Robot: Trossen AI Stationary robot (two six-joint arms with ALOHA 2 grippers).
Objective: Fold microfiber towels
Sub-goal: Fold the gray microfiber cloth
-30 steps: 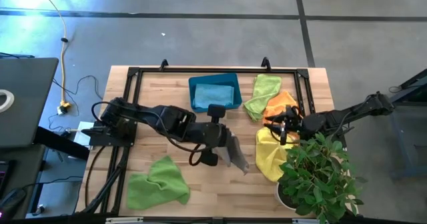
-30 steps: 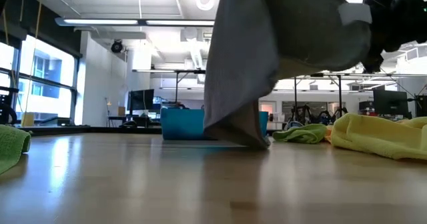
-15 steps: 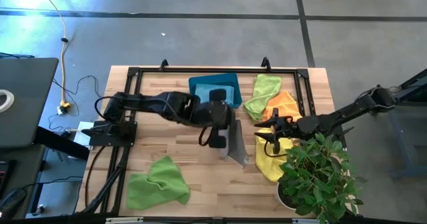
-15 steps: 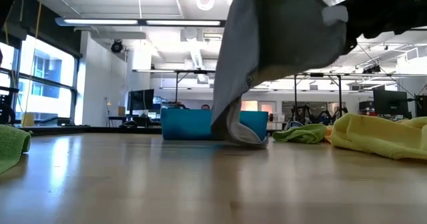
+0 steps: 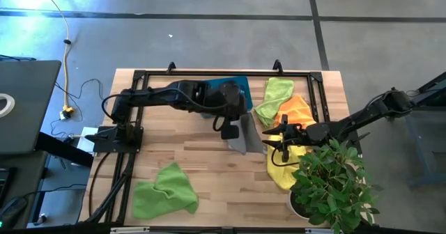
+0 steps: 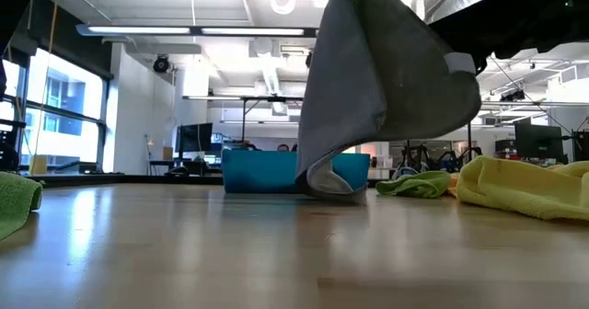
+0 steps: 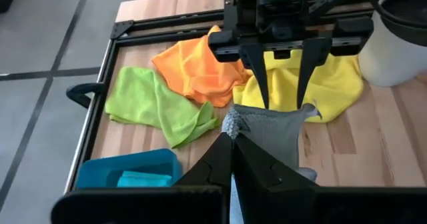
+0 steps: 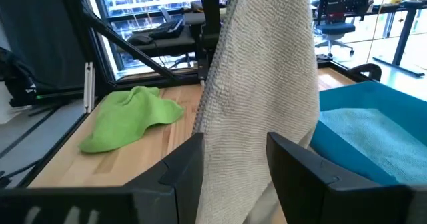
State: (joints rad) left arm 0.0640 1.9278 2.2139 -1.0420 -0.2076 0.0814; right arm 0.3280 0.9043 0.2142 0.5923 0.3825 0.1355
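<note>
Our left claw [image 7: 231,139] pinches the soft grey square cloth [image 5: 245,134], hanging just left of our open right claw [image 5: 275,144] (the nearer helper).

A light wooden plank table [image 5: 181,161] with a black metal frame is carrying everything. A crumpled lime green microfiber towel [image 5: 164,191] is lying at its near left. A rigid teal plastic bin [image 5: 240,84] is sitting at the far middle. To the right, a second lime green towel [image 5: 273,97], an orange towel [image 5: 295,109] and a yellow towel [image 5: 280,163] are resting together. A leafy potted plant [image 5: 331,186] is standing at the near right corner.
</note>
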